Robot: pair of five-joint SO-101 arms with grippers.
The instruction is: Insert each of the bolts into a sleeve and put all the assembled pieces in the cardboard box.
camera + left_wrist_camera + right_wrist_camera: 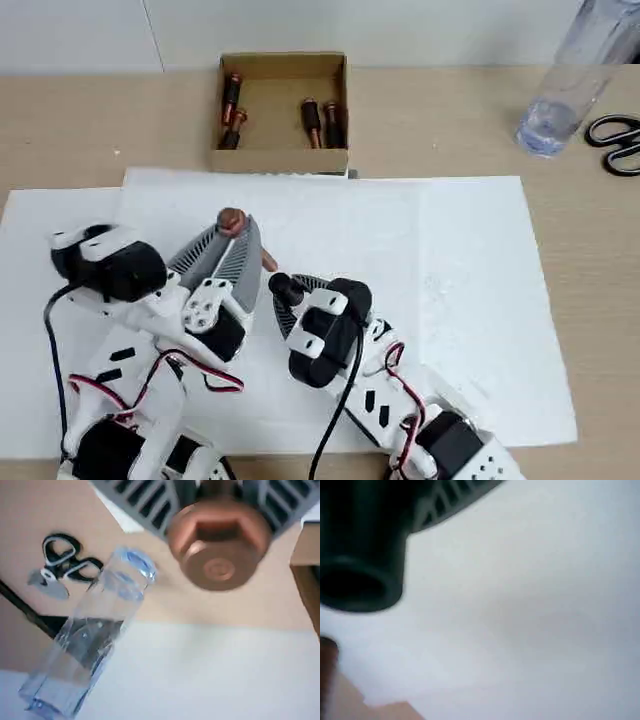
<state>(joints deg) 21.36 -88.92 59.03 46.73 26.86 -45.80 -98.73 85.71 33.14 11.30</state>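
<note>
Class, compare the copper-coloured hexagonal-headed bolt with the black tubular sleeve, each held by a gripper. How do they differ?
The bolt is copper-coloured; the sleeve is black. The bolt shows a solid hexagonal head; the sleeve an open round hole. Both are clamped: bolt in left gripper, sleeve in right gripper.

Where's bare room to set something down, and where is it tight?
The right half of the white sheet, from the sleeve out to its edge, is bare. So is the table between the cardboard box and the bottle. It is crowded at the sheet's left-centre, where the jaws hold the bolt and sleeve close together.
</note>
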